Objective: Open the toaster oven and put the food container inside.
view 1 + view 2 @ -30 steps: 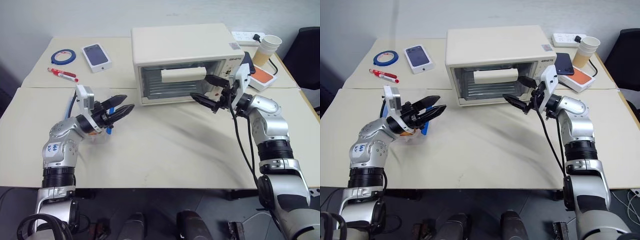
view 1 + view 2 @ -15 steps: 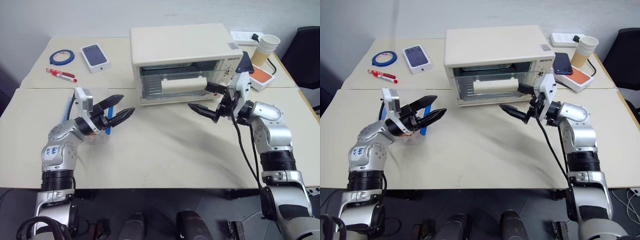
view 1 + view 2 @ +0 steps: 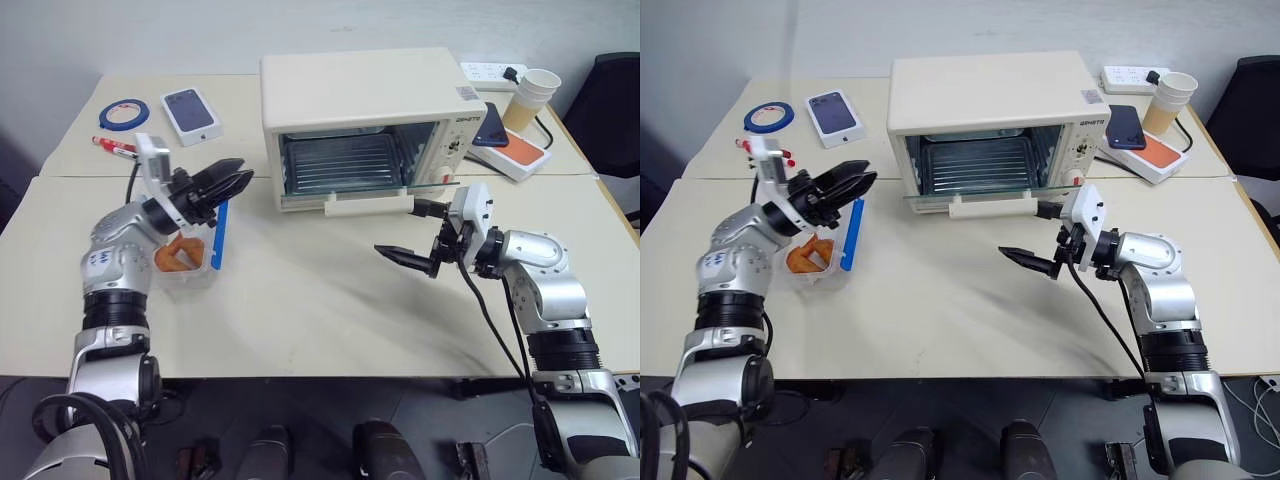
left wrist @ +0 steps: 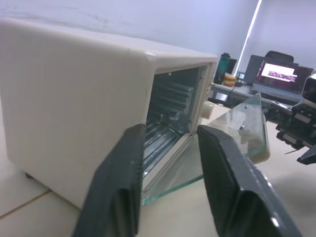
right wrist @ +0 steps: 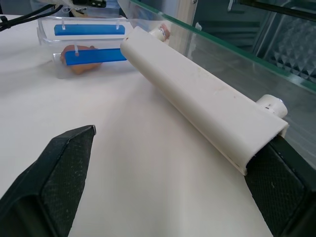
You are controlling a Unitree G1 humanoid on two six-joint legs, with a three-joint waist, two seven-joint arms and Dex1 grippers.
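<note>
Toaster oven (image 3: 360,110) door-down on cream table (image 3: 320,310), beside food container (image 3: 185,255).

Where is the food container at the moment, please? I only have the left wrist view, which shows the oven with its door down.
Observer: The food container stands on the table to the left of the toaster oven. It sits under the left arm, and neither gripper holds it.
Operator: Thank you. What is the right gripper doing?
Observer: The right gripper is open at the right end of the door handle and holds nothing. I cannot tell whether it touches the handle.
Operator: Does anything lie near the container?
Observer: A white phone box lies farther back on the table, well apart from the container.
</note>
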